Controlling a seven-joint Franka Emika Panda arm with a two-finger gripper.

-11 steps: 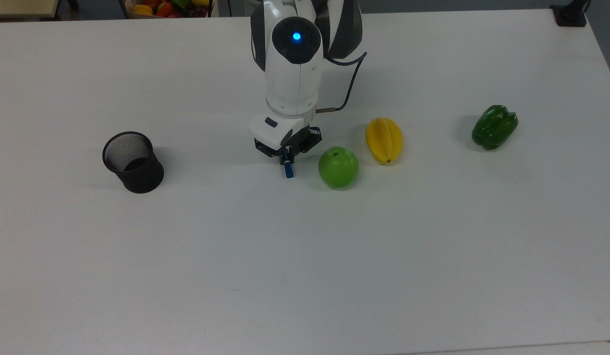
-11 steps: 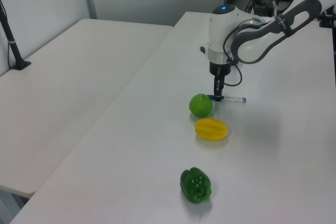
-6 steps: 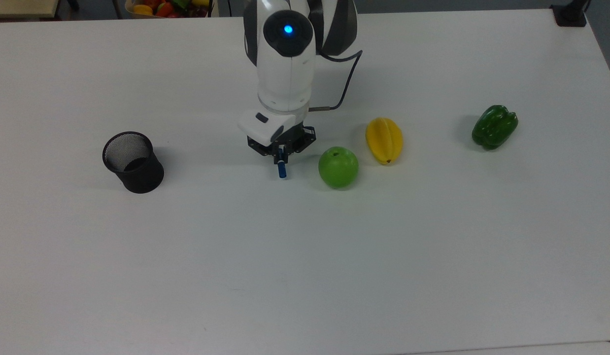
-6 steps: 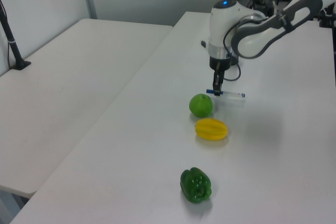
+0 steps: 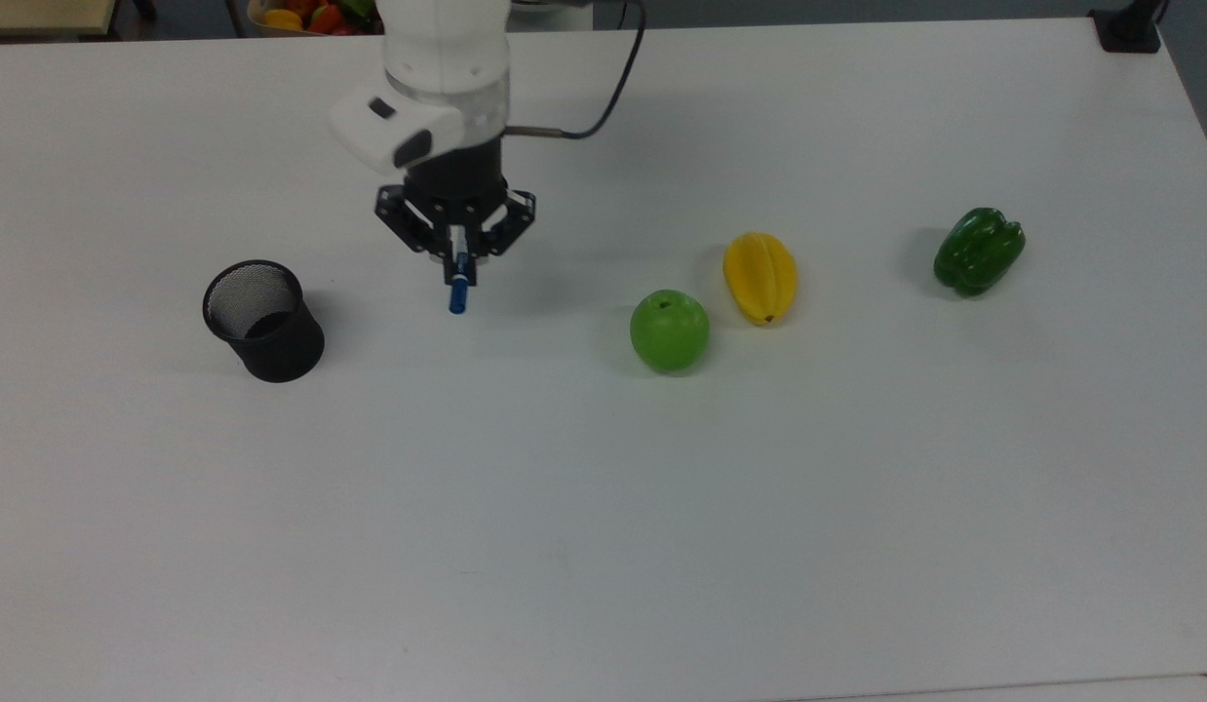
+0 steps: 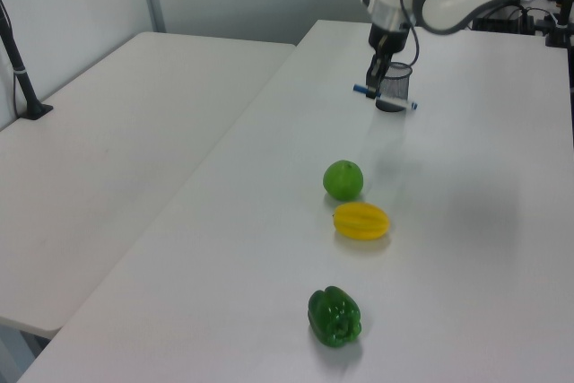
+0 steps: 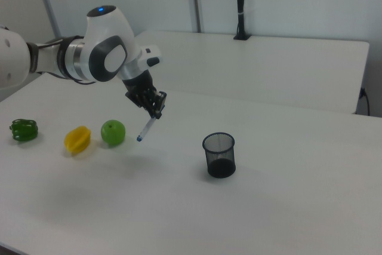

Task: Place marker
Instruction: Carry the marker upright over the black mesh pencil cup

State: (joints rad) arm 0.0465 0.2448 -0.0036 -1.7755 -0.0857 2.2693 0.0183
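The end effector was pinching the marker and held it in the air above the table. In the right view the marker hung tilted, with its blue end pointing down and toward the right view's left. In the left view it looked almost level, and one end passed in front of the black mesh cup.

The step in hand seemed to be the carrying of the marker. It was lifted and well apart from the fruits, but it was not yet over the cup, which stood open and upright at the top view's left. The task sentence names no place, so it is only a judgement that the cup was the goal. If so, the next move called for bringing the marker above the cup's opening, turning it more upright so that it could enter the narrow rim, and then lowering it before letting go.

On the top view's right of the arm lay a green apple, a yellow star fruit just beside it, and a green pepper further away. None of them stood between the marker and the cup; that part of the table was bare. The main risk was that the tilted marker would hit the rim and tip the light cup.
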